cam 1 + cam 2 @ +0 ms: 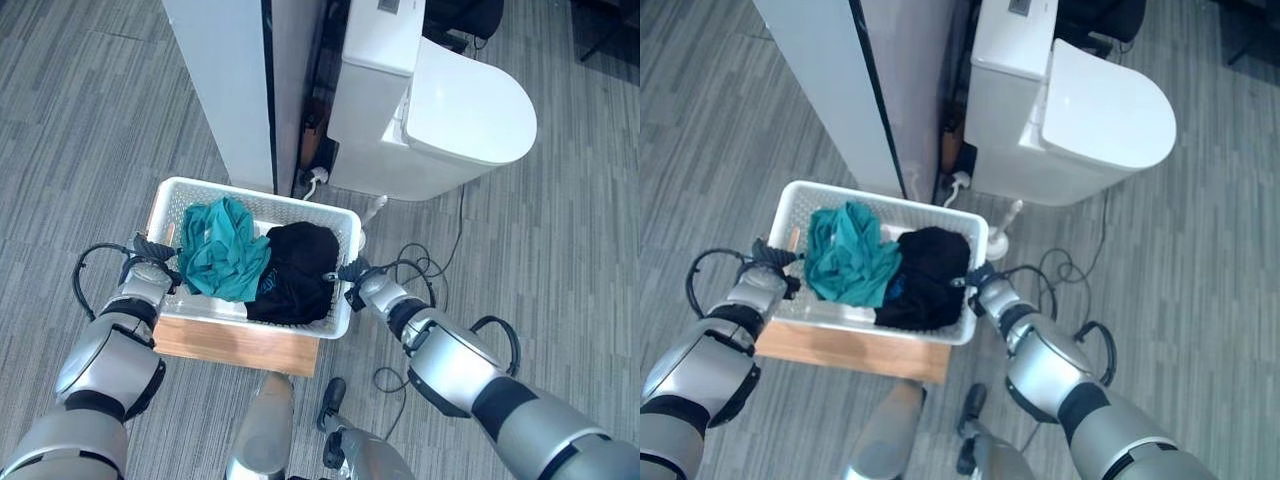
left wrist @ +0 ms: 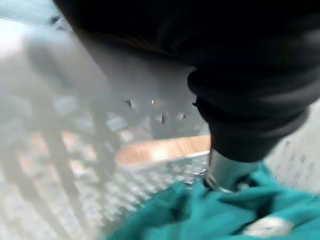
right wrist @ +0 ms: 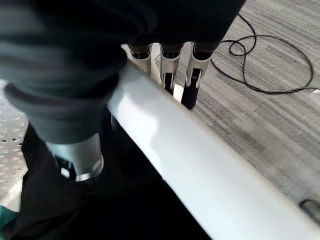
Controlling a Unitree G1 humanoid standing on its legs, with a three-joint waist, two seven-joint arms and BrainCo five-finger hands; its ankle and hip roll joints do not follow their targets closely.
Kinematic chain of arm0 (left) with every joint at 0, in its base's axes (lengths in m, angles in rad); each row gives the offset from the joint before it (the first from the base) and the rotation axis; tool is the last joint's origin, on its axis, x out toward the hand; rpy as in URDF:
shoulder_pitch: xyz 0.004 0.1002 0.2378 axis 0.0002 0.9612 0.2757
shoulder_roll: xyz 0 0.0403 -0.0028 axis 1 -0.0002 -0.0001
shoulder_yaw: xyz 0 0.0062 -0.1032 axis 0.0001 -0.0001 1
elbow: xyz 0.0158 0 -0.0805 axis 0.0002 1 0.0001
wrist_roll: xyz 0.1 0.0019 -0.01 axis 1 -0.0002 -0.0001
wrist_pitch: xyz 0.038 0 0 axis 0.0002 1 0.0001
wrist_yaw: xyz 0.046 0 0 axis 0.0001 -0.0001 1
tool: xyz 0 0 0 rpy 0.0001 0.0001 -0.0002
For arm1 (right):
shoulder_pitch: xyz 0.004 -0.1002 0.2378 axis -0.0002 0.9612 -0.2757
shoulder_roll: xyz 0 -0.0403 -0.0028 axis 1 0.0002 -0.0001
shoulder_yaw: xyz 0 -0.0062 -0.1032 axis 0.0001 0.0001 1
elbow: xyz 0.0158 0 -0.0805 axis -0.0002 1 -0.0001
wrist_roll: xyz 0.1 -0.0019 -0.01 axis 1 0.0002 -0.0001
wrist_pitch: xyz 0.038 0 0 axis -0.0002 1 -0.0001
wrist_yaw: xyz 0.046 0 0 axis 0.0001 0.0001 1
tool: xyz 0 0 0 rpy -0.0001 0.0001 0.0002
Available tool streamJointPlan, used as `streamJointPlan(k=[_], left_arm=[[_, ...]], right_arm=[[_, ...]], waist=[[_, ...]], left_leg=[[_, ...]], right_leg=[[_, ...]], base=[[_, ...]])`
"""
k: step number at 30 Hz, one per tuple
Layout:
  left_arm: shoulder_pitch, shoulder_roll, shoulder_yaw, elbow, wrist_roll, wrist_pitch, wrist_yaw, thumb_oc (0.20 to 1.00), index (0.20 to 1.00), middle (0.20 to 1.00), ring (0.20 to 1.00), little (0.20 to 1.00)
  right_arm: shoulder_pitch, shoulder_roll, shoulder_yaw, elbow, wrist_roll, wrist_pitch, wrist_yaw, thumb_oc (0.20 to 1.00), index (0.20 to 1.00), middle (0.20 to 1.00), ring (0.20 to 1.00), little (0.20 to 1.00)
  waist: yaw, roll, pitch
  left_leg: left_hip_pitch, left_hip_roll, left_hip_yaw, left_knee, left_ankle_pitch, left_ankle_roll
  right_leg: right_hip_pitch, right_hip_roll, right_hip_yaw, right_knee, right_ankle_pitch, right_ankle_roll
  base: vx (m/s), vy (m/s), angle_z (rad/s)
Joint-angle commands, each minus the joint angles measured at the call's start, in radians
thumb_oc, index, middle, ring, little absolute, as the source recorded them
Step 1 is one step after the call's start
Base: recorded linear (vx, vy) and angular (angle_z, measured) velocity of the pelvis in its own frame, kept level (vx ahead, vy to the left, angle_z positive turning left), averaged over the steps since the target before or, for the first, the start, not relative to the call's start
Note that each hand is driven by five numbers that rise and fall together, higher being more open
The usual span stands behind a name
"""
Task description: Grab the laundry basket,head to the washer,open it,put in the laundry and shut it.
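The white laundry basket (image 1: 256, 196) rests on a low wooden stand (image 1: 236, 346) right in front of me. Inside lie a teal garment (image 1: 222, 250) on the left and a black garment (image 1: 296, 272) on the right. My left hand (image 1: 150, 262) grips the basket's left rim; its thumb (image 2: 225, 172) reaches inside over the teal cloth (image 2: 200, 215). On the right rim (image 3: 190, 155) sits my right hand (image 1: 362, 283), fingers (image 3: 172, 70) curled over the outside and thumb (image 3: 80, 157) inside by the black cloth (image 3: 125, 205).
A white toilet with a rounded lid (image 1: 440, 110) stands just beyond the basket to the right. A tall white panel (image 1: 225, 80) rises behind the basket's far rim. Grey striped carpet (image 1: 80, 150) lies open on both sides.
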Motion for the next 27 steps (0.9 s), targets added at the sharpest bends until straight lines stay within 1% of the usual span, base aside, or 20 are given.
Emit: streamJointPlan(k=[1,4,7,11,13,15,16,17,19,20,22,23,25,27], left_arm=[[-0.077,-0.15,-0.077,-0.039,0.134,-0.017,-0.092,0.2,0.2,0.2,0.2,0.2],[-0.053,-0.148,-0.097,-0.088,0.167,-0.016,-0.086,0.2,0.2,0.2,0.2,0.2],[-0.01,-0.132,-0.087,-0.187,0.17,-0.018,-0.073,0.2,0.2,0.2,0.2,0.2],[0.095,-0.049,-0.047,-0.408,0.188,-0.024,-0.068,0.2,0.2,0.2,0.2,0.2],[0.227,0.031,0.047,-0.622,0.233,-0.025,-0.072,0.2,0.2,0.2,0.2,0.2],[0.315,0.064,0.12,-0.726,0.262,-0.022,-0.079,0.2,0.2,0.2,0.2,0.2],[0.404,0.082,0.187,-0.805,0.294,-0.023,-0.095,0.2,0.2,0.2,0.2,0.2],[0.472,0.087,0.23,-0.864,0.338,-0.025,-0.116,0.2,0.2,0.2,0.2,0.2],[0.531,0.084,0.264,-0.908,0.359,-0.029,-0.143,0.2,0.2,0.2,0.2,0.2],[0.575,0.083,0.287,-0.951,0.367,-0.036,-0.173,0.2,0.2,0.2,0.2,0.2],[0.623,0.094,0.314,-1.004,0.374,-0.043,-0.208,0.2,0.2,0.2,0.2,0.2],[0.648,0.11,0.333,-1.054,0.38,-0.053,-0.241,0.2,0.2,0.2,0.2,0.2],[0.673,0.102,0.343,-1.082,0.38,-0.058,-0.264,0.2,0.2,0.2,0.2,0.2],[0.7,0.089,0.349,-1.109,0.374,-0.061,-0.287,0.2,0.2,0.2,0.2,0.2]], right_arm=[[0.002,0.152,-0.024,-0.005,0.004,-0.011,0.021,0.2,0.2,0.2,0.2,0.2],[-0.008,0.143,-0.022,-0.013,0.021,-0.018,0.011,0.2,0.2,0.2,0.2,0.2],[-0.006,0.124,-0.037,-0.041,0.045,-0.025,-0.005,0.2,0.2,0.2,0.2,0.2],[0.014,0.077,-0.047,-0.151,0.057,-0.029,-0.012,0.2,0.2,0.2,0.2,0.2],[0.068,-0.02,-0.059,-0.339,0.011,-0.027,-0.004,0.2,0.2,0.2,0.2,0.2],[0.122,-0.103,-0.072,-0.499,-0.022,-0.02,0.005,0.2,0.2,0.2,0.2,0.2],[0.198,-0.188,-0.098,-0.664,-0.055,-0.022,0.023,0.2,0.2,0.2,0.2,0.2],[0.278,-0.269,-0.135,-0.789,-0.08,-0.027,0.055,0.2,0.2,0.2,0.2,0.2],[0.355,-0.337,-0.178,-0.89,-0.103,-0.03,0.086,0.2,0.2,0.2,0.2,0.2],[0.425,-0.399,-0.225,-0.965,-0.132,-0.035,0.114,0.2,0.2,0.2,0.2,0.2],[0.504,-0.47,-0.293,-1.052,-0.159,-0.036,0.144,0.2,0.2,0.2,0.2,0.2],[0.57,-0.536,-0.349,-1.112,-0.177,-0.041,0.176,0.2,0.2,0.2,0.2,0.2],[0.642,-0.586,-0.407,-1.159,-0.188,-0.038,0.204,0.2,0.2,0.2,0.2,0.2],[0.697,-0.62,-0.46,-1.197,-0.207,-0.035,0.23,0.2,0.2,0.2,0.2,0.2]], waist=[[0.029,0.005,0.102],[0.032,0.011,0.106],[0.033,0.017,0.108],[0.028,0.02,0.089],[0.017,0.016,0.055],[0.0,0.014,0.027],[-0.018,0.015,-0.001],[-0.039,0.019,-0.033],[-0.056,0.026,-0.065],[-0.074,0.033,-0.089],[-0.095,0.044,-0.124],[-0.115,0.055,-0.158],[-0.133,0.062,-0.187],[-0.149,0.071,-0.211]], left_leg=[[-0.034,-0.034,-0.016,0.091,-0.098,0.028],[-0.031,-0.036,-0.017,0.084,-0.095,0.029],[-0.024,-0.038,-0.017,0.077,-0.094,0.03],[-0.011,-0.041,-0.013,0.064,-0.096,0.034],[0.017,-0.044,-0.002,0.058,-0.113,0.042],[0.035,-0.045,0.002,0.048,-0.115,0.047],[0.072,-0.049,0.009,0.038,-0.13,0.055],[0.112,-0.052,0.018,0.025,-0.139,0.063],[0.148,-0.055,0.024,0.009,-0.139,0.071],[0.182,-0.057,0.033,-0.001,-0.144,0.078],[0.222,-0.061,0.041,-0.013,-0.152,0.086],[0.251,-0.064,0.047,-0.023,-0.157,0.092],[0.287,-0.068,0.055,-0.037,-0.164,0.099],[0.317,-0.072,0.07,-0.047,-0.171,0.107]], right_leg=[[-0.071,-0.065,0.052,0.047,0.061,0.042],[-0.07,-0.064,0.055,0.045,0.06,0.042],[-0.067,-0.066,0.055,0.042,0.059,0.043],[-0.06,-0.07,0.056,0.043,0.058,0.046],[-0.044,-0.08,0.062,0.057,0.045,0.051],[-0.039,-0.086,0.064,0.068,0.045,0.055],[-0.023,-0.093,0.068,0.081,0.035,0.059],[0.0,-0.103,0.065,0.089,0.027,0.065],[0.017,-0.111,0.066,0.095,0.024,0.071],[0.034,-0.119,0.065,0.104,0.02,0.076],[0.055,-0.129,0.067,0.109,0.014,0.084],[0.068,-0.138,0.071,0.117,0.01,0.091],[0.079,-0.147,0.081,0.124,0.009,0.1],[0.086,-0.159,0.091,0.127,0.022,0.111]], base=[[0.0,0.002,0.03],[0.0,0.0,0.0],[0.0,0.0,0.0],[0.01,0.01,-0.01],[0.07,0.053,-0.08],[0.08,0.066,-0.02],[0.15,0.119,0.03],[0.18,0.132,-0.02],[0.13,0.116,-0.06],[0.13,0.122,-0.23],[0.14,0.13,-0.34],[0.15,0.129,-0.28],[0.13,0.11,-0.1],[0.08,0.092,-0.15]])
